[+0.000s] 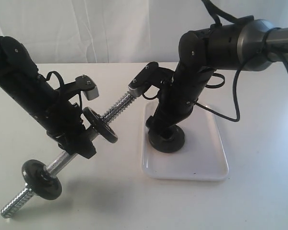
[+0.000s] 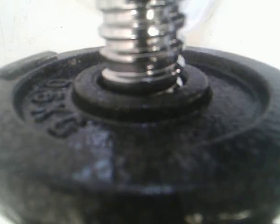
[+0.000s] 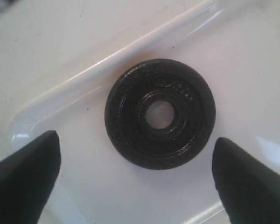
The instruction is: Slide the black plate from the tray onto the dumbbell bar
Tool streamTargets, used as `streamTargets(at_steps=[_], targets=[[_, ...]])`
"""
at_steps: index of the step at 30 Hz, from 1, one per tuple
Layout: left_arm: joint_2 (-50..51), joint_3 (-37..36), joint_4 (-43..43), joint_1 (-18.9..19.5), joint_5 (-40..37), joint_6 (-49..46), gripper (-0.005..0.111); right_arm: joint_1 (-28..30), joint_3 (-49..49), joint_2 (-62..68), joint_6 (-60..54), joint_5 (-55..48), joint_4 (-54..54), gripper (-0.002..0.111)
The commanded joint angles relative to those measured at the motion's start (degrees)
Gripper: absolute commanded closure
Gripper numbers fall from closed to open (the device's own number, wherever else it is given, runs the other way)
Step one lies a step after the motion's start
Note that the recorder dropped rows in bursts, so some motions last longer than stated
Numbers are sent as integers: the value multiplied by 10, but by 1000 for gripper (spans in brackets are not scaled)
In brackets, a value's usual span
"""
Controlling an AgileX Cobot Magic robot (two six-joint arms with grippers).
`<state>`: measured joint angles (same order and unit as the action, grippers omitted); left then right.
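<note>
At the left, the left gripper [image 1: 79, 143] is clamped around the smooth middle of the dumbbell bar [image 1: 117, 106], holding it tilted above the white surface [image 1: 110, 201] between a low black disc [image 1: 42, 178] and a higher black disc [image 1: 101, 124]. Right of the bar's raised threaded end, the black plate [image 3: 126, 112] lies flat in the tray [image 1: 206, 163], close to its left rim. The right gripper [image 3: 135, 138] hangs directly over the plate, its fingers [image 3: 25, 172] spread wide on either side and clear of it.

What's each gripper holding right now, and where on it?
Left gripper grips the dumbbell bar at its middle. Right gripper is open over the black plate on the tray, holding nothing.
</note>
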<state>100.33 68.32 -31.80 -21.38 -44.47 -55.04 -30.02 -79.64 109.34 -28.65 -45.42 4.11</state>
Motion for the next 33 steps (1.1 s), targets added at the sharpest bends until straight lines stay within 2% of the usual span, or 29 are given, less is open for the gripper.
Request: streamTargets(at_steps=[1, 28, 33], targets=[[-28, 15, -67, 0, -14, -3, 107, -2, -3, 12, -12, 8, -18, 26], [-28, 15, -67, 0, -14, -3, 107, -2, -3, 37, -25, 21, -36, 26], [-28, 15, -67, 0, -15, -3, 107, -2, -3, 34, 5, 22, -21, 26]])
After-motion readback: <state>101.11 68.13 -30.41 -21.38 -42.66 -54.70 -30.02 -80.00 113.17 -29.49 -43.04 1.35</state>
